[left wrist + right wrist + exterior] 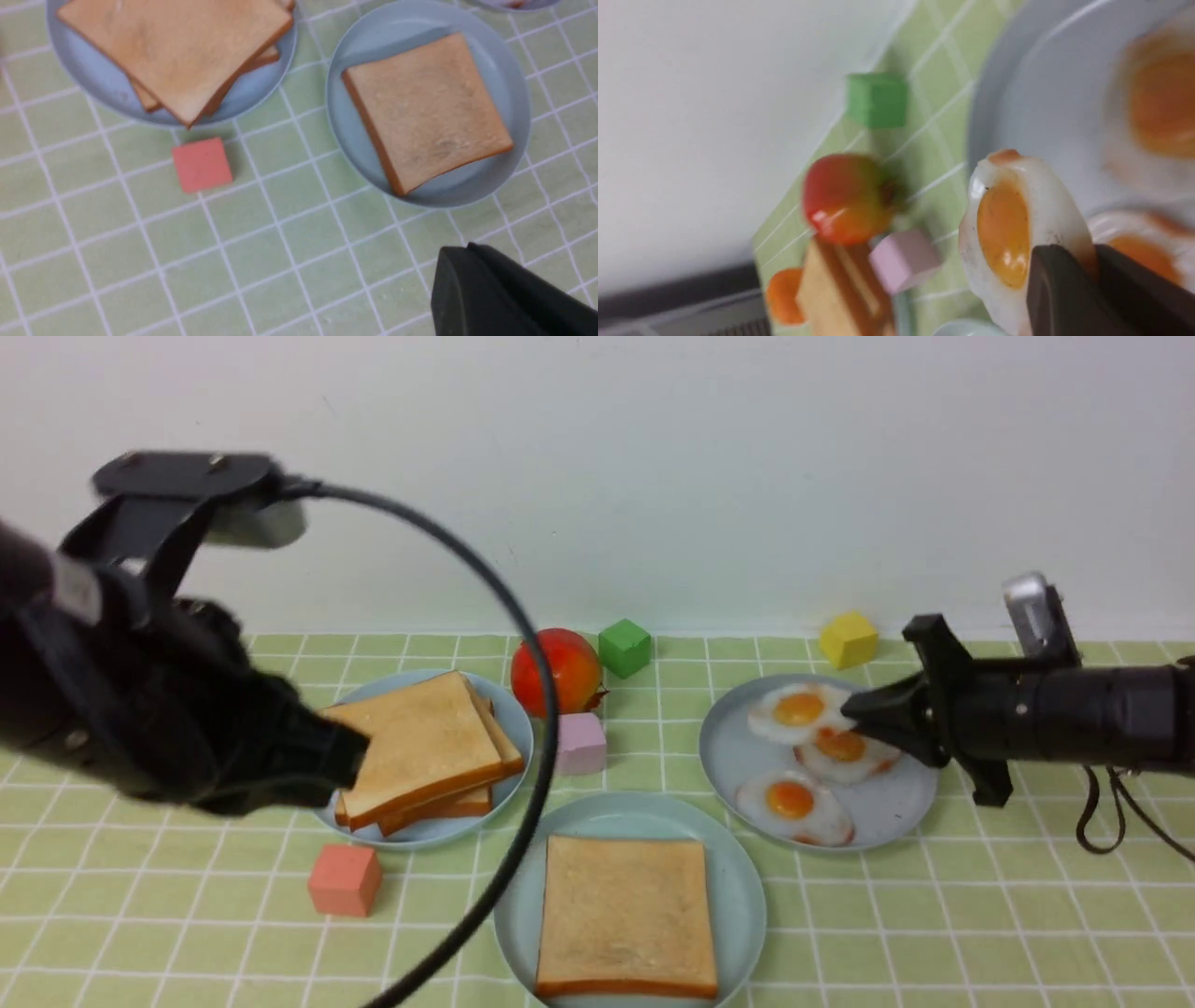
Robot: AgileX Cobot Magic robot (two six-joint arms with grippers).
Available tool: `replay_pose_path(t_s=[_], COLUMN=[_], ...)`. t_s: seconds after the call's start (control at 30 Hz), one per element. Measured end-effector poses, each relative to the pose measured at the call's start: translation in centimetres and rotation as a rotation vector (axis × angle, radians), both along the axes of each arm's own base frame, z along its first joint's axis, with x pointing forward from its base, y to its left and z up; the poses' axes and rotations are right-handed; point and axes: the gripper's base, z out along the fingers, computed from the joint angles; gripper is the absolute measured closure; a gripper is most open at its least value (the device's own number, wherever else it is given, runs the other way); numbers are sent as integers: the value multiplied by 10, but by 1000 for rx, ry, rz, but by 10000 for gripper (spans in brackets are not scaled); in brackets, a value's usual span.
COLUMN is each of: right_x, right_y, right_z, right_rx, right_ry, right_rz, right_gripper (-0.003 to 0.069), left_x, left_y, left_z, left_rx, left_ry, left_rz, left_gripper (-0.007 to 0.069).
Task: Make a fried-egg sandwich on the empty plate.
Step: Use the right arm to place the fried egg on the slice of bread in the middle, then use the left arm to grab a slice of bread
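Note:
One toast slice lies on the pale teal plate at the front centre; both show in the left wrist view, slice on plate. My right gripper is shut on the edge of a fried egg over the grey-blue egg plate; the right wrist view shows the egg pinched between the fingers. My left gripper is shut and empty, raised beside the toast pile; its closed tips hang over the cloth.
Two more eggs lie on the egg plate. A tomato, green cube, yellow cube, pink block and salmon cube stand on the green checked cloth. The left arm's cable loops over the front plate.

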Motion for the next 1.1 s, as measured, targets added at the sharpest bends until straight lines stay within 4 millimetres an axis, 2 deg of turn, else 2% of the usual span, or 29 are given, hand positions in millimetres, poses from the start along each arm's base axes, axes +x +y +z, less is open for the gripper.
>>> replay_pose_path(t_s=[0.07,0.13,0.17,0.3,0.33,0.43,0.47,0.67,0.8,0.9,0.93,0.97,1.03,1.1], right_x=[-6,-12,-18,-35,-36,-44,-44,-41,-42,-44,-44,-46,-48,-52], right_y=[14,30,46,89,93,118,119,124,124,123,123,121,118,114], right_z=[14,20,21,17,16,-4,-5,-53,-60,-55,-54,-44,-28,-2], right_rx=[19,21,14,-23,-23,-59,-65,-85,-98,-138,-142,-195,-252,-300], right_ry=[-37,-61,-78,-102,-101,-60,-58,88,113,88,84,44,-10,-92], right_rz=[75,157,234,426,439,505,504,486,502,541,544,574,583,594], right_gripper=[583,583,583,583,583,583,583,578,517,414,405,326,254,198], left_x=[-10,-16,-19,-25,-26,-31,-31,-35,-36,-34,-34,-32,-30,-27], left_y=[7,11,12,10,10,4,4,-5,-7,-7,-7,-7,-7,-6], left_z=[-10,-19,-28,-52,-54,-69,-69,-72,-72,-71,-71,-70,-69,-68], left_rx=[8,15,20,-11,-17,-75,-78,-141,-152,-158,-159,-164,-178,-193], left_ry=[18,22,39,100,107,138,136,110,100,81,82,65,46,26], left_rz=[46,63,67,68,66,20,17,-125,-140,-132,-132,-120,-92,-49], left_gripper=[638,638,638,638,638,638,638,637,637,636,636,634,634,631])
